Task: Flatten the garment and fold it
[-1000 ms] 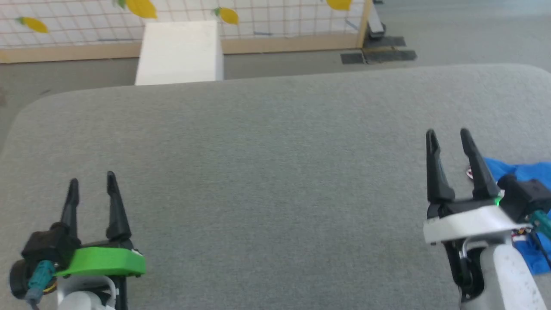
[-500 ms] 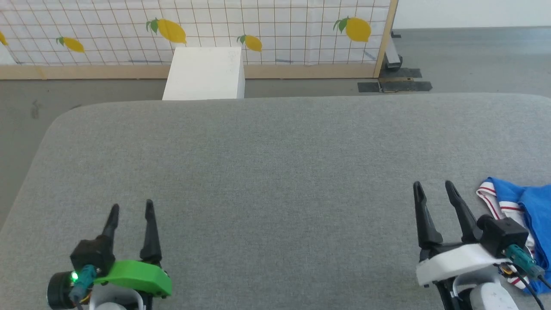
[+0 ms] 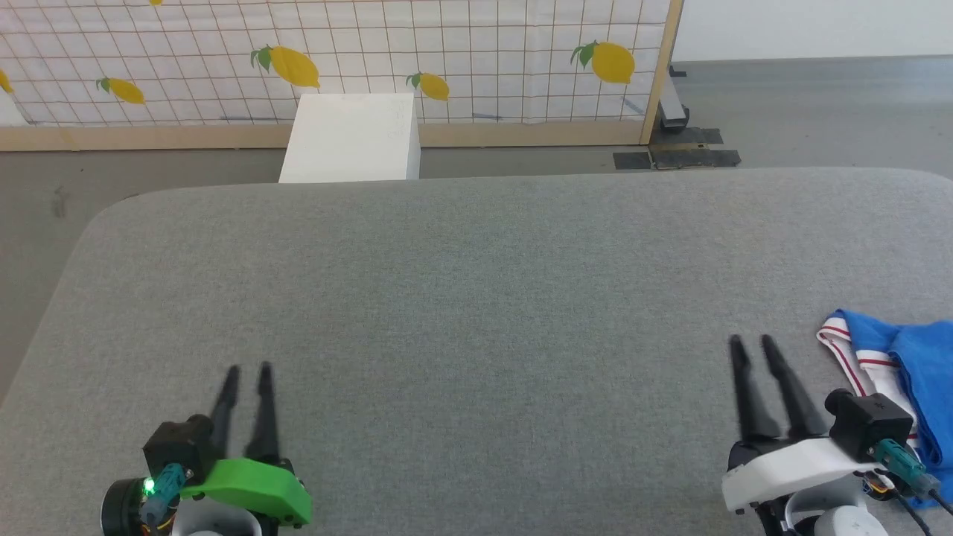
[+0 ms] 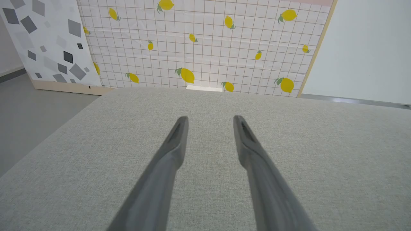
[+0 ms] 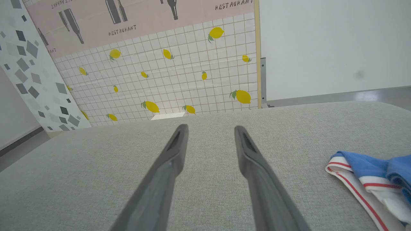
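Final stage, folding done: left pincer (image 3: 249,367) and right pincer (image 3: 752,339) half open, empty; folded T-shirt (image 3: 917,357), near right, likely needs no grasping next.

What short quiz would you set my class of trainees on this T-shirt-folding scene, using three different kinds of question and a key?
1. True or false: the blue T-shirt lies folded on the grey padded table, to the right of the right gripper and not between its fingers.
2. Multiple choice: what is between the fingers of the left gripper? A) a white sleeve B) nothing C) a striped hem
3. Short answer: what stands on the floor between the table's far edge and the lemon-print panel?
Key: 1 true; 2 B; 3 a white box.
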You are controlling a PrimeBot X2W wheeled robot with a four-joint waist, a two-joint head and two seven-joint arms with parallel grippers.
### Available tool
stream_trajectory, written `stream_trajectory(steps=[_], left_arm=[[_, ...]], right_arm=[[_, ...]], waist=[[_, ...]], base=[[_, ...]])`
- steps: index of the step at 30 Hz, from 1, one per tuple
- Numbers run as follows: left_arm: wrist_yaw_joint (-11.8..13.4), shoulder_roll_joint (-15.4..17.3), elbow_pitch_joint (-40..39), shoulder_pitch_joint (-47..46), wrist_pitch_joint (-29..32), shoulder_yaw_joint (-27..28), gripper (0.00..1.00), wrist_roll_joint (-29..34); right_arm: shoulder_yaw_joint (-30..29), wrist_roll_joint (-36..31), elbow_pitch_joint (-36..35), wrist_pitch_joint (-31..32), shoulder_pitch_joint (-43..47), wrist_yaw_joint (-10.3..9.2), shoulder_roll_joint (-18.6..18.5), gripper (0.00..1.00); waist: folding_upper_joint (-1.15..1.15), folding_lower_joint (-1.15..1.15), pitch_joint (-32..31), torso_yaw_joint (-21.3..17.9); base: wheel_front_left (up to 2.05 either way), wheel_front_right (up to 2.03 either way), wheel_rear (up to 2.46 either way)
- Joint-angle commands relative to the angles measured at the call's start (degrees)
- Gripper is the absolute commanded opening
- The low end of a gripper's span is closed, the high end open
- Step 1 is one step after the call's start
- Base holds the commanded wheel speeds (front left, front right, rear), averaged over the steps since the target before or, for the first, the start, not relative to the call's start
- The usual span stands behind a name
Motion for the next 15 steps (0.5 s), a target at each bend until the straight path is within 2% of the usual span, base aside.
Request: stream_trajectory(steps=[1, 15], left_arm=[[0.0, 0.0, 0.0, 0.0, 0.0, 0.0, 0.00, 0.0], [0.4, -0.1, -1.3, 0.2, 1.4, -0.4, 0.00, 0.8]], right_arm=[[0.0, 0.0, 0.0, 0.0, 0.0, 0.00, 0.0, 0.00], [0.1, -1.1, -1.2, 1.4, 0.2, -0.01, 0.0, 0.00]], waist=[[0.00, 0.00, 0.0, 0.0], [0.00, 0.00, 0.0, 0.1]], base=[[0.00, 0.00, 0.00], [0.00, 0.00, 0.00]])
